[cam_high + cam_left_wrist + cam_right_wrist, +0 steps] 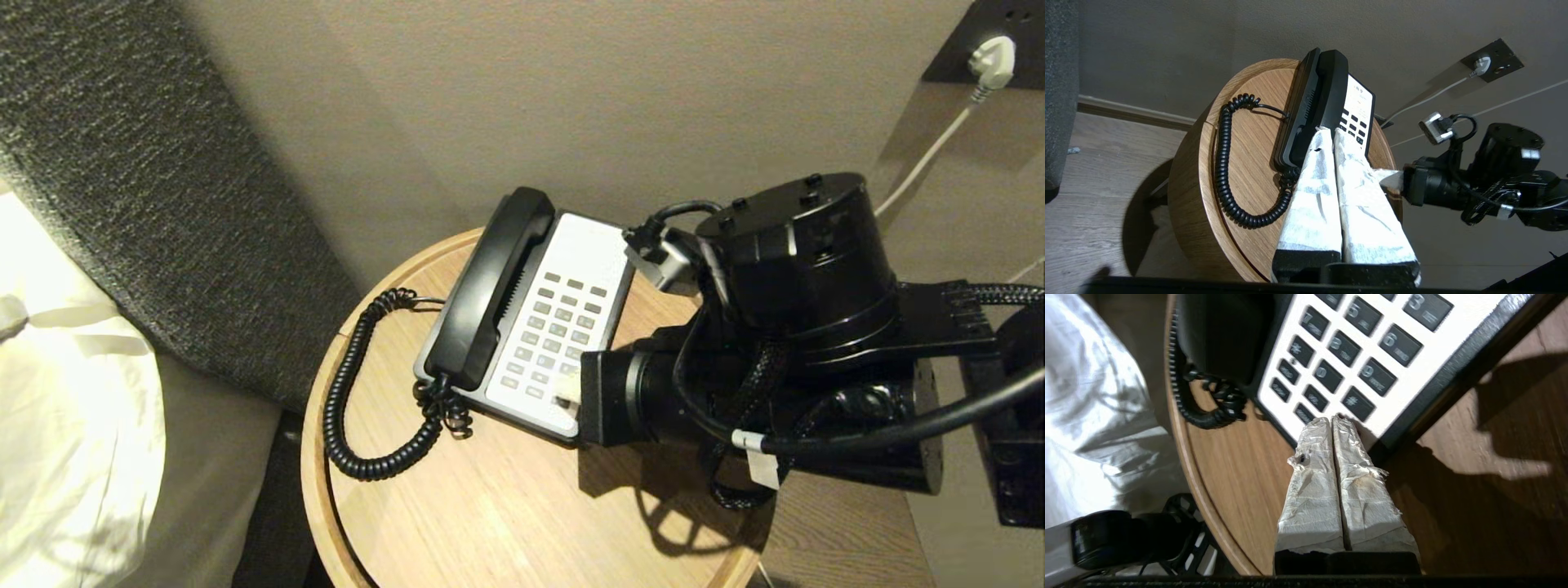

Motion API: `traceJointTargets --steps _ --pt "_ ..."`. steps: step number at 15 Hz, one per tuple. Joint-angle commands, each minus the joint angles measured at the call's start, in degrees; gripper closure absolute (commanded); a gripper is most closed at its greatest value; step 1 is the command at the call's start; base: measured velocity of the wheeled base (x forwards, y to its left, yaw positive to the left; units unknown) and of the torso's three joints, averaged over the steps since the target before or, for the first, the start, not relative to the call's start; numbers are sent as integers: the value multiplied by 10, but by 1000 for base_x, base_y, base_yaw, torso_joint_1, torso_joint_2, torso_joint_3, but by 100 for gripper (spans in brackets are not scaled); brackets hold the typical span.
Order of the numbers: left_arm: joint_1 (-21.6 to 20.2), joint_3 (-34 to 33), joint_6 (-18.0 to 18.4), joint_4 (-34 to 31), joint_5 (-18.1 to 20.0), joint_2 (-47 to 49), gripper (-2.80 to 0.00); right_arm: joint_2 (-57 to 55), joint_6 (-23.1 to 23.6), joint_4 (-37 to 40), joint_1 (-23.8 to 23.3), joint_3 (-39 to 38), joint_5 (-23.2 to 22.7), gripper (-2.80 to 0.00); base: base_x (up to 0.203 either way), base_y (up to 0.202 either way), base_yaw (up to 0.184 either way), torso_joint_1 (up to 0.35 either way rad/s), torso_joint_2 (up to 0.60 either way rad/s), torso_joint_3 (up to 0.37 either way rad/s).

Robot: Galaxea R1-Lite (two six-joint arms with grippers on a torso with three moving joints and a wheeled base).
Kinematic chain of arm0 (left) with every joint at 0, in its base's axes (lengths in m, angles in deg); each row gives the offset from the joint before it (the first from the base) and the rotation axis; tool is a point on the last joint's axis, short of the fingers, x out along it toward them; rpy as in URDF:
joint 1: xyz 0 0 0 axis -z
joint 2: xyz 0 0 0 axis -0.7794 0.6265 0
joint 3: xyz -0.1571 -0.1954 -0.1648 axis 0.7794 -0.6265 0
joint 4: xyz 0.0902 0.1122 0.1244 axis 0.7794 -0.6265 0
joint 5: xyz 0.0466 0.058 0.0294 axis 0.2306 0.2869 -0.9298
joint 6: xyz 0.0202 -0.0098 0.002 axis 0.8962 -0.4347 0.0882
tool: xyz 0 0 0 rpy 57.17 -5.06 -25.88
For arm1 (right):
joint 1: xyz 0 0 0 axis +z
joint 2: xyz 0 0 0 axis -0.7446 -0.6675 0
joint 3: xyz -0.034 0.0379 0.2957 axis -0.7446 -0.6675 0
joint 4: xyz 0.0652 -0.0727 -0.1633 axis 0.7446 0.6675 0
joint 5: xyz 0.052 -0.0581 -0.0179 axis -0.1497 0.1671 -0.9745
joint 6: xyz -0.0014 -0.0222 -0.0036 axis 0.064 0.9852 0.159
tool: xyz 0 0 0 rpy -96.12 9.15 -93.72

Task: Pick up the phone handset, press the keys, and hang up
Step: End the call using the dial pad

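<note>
The black phone handset [490, 286] [1327, 94] lies in the cradle on the left side of the black-and-white phone base [571, 245], its coiled cord [343, 392] looping over the table. My right gripper [567, 390] [1331, 420] is shut. Its white-wrapped tips sit at the near edge of the keypad [555, 331], just below the # key [1357, 403]. My left gripper [1329, 130] is shut and empty. It hangs off the near side of the table, pointing at the phone, and does not show in the head view.
The phone stands on a round wooden bedside table [506, 506] with a raised rim. A grey padded headboard [163, 204] and white bedding [65, 408] lie to the left. A white plug [992, 61] and cable sit on the wall at the back right.
</note>
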Motion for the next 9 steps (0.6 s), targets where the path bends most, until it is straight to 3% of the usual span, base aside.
traceJointTargets --steps 1,9 --pt "0 -1 -2 0 0 -1 0 15 -2 -2 0 2 -2 0 0 0 0 0 0 0" --pt "0 -11 -2 1 0 -3 0 13 -2 -3 0 -16 -1 0 0 0 0 0 0 0"
